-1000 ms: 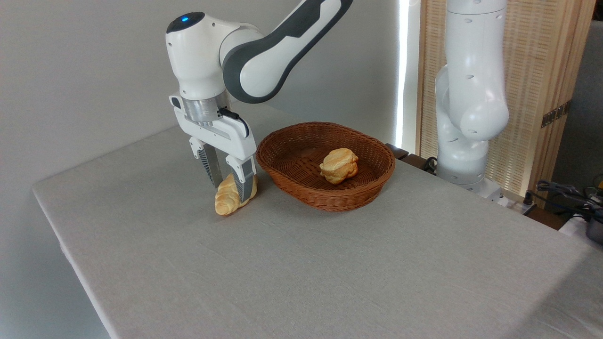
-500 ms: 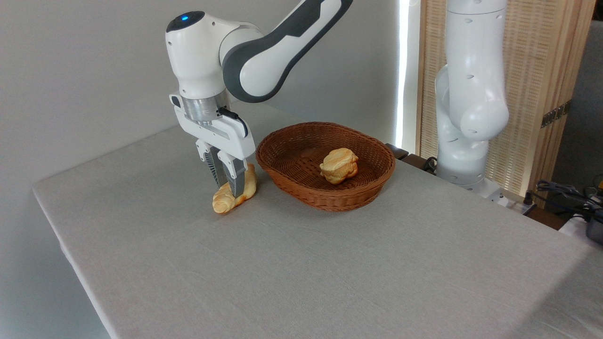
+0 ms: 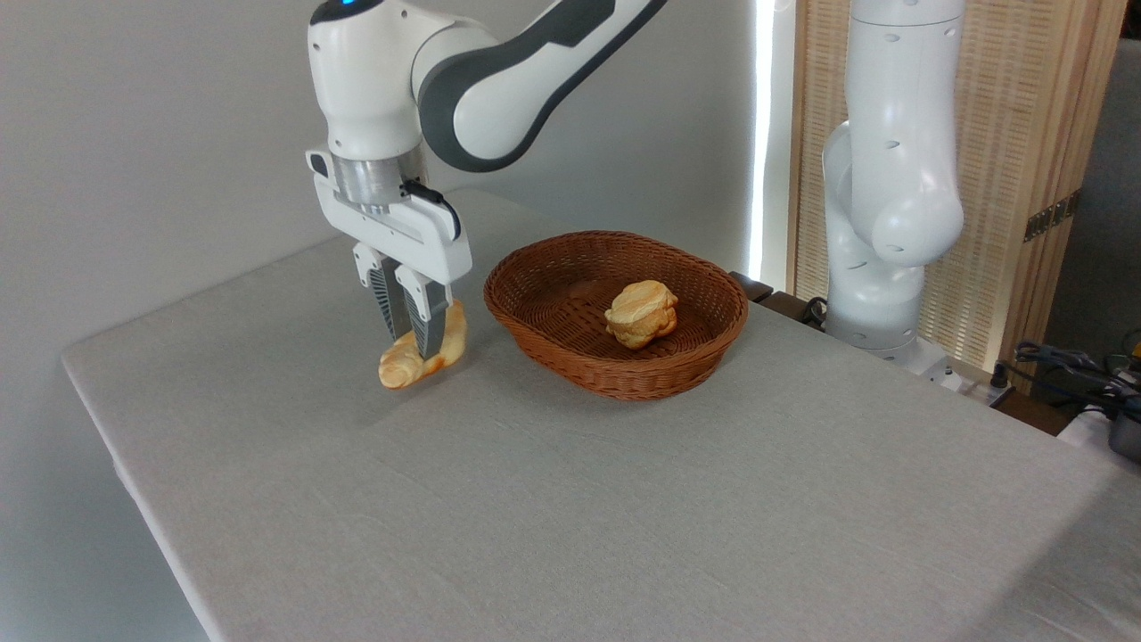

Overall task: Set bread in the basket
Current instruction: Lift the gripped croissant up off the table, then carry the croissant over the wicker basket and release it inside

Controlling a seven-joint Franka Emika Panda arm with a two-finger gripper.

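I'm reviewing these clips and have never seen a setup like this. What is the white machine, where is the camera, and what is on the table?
One fixed camera looks down at a table from its front corner. The white jointed machine is a robot arm; at its tip is a two-finger claw. The claw is shut on a long golden bread, which looks lifted just clear of the cloth. To the right sits a brown wicker basket with a round bun inside. The white column at the back right is the arm's base.

The bread [image 3: 419, 355], a golden-yellow elongated loaf with tapered ends, hangs tilted just above the worktop [image 3: 624, 499], pinched at its middle by the gripper [image 3: 413, 343], left of the shallow reddish-brown oval wicker basket [image 3: 615, 308] with its rolled rim.
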